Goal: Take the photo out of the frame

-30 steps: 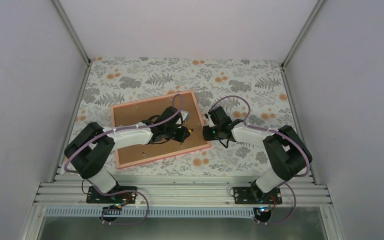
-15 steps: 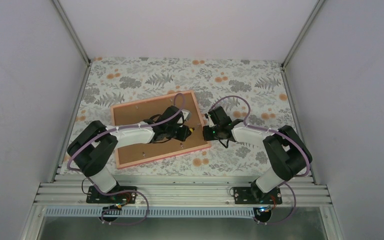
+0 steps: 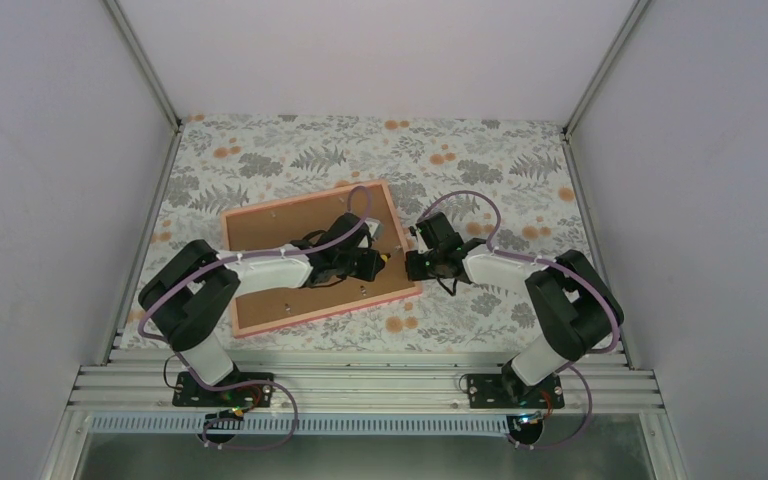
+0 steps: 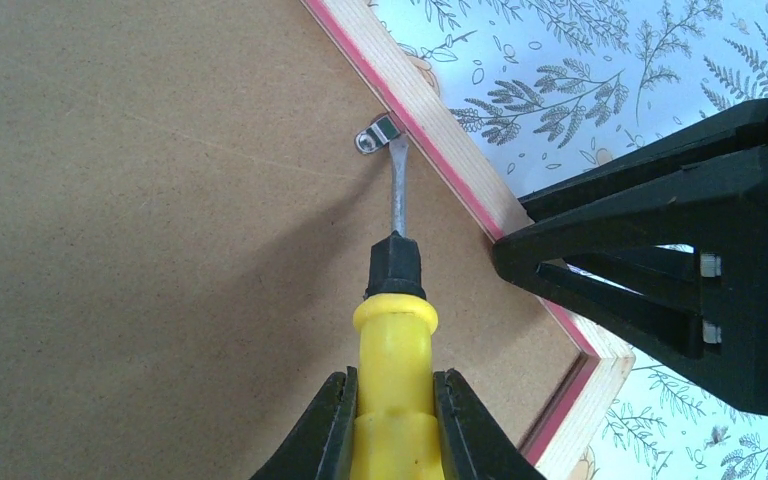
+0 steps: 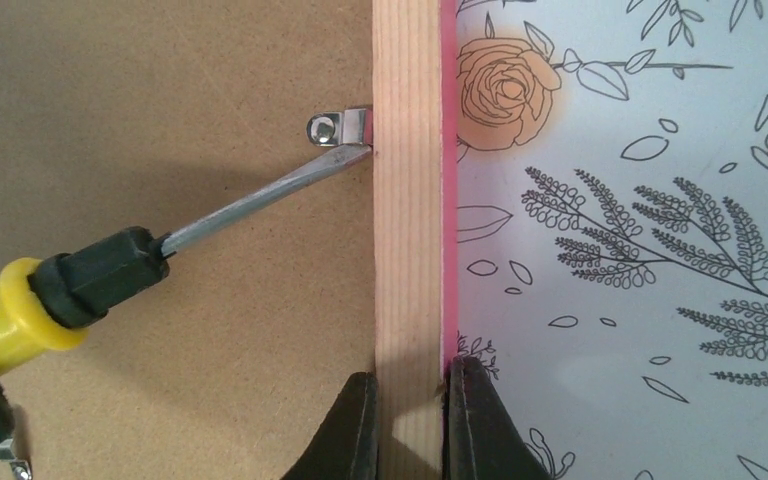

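The frame (image 3: 312, 205) lies face down on the table, pink-edged, its brown backing board (image 3: 270, 232) up. The photo is hidden under the board. My left gripper (image 4: 393, 425) is shut on a yellow-handled screwdriver (image 4: 396, 340); its blade tip sits at a small metal clip (image 4: 376, 133) on the frame's right rail. In the right wrist view the same screwdriver (image 5: 30, 305) comes from the left, its tip under the clip (image 5: 338, 127). My right gripper (image 5: 410, 420) is shut on the frame's wooden rail (image 5: 406, 200), one finger on the board side, one outside.
The table (image 3: 480, 150) wears a floral cloth with ferns and orange roses. White walls close in the left, right and back. A second clip (image 5: 10, 455) shows at the lower left of the right wrist view. Both arms meet over the frame's right edge.
The left arm has shifted slightly right along the board, bringing the screwdriver closer to the frame's right rail. The right arm holds still on the rail.
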Controlling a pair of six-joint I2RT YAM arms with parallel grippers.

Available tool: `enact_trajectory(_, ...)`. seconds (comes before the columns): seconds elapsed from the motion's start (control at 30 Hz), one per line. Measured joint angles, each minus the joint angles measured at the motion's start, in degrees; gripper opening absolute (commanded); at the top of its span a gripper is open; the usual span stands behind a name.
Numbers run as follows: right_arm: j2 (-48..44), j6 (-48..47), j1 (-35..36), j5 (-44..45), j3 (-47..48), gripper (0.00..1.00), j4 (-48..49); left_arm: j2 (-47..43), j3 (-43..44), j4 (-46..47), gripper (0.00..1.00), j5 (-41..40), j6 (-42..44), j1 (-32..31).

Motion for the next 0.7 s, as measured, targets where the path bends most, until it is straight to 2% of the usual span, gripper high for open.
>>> enact_trajectory(0.7,0.8,0.1,0.1,0.0,-0.1,0.04,3.1,-0.9,-2.4,3.7,0.02,-5.2,-8.1,-1.4)
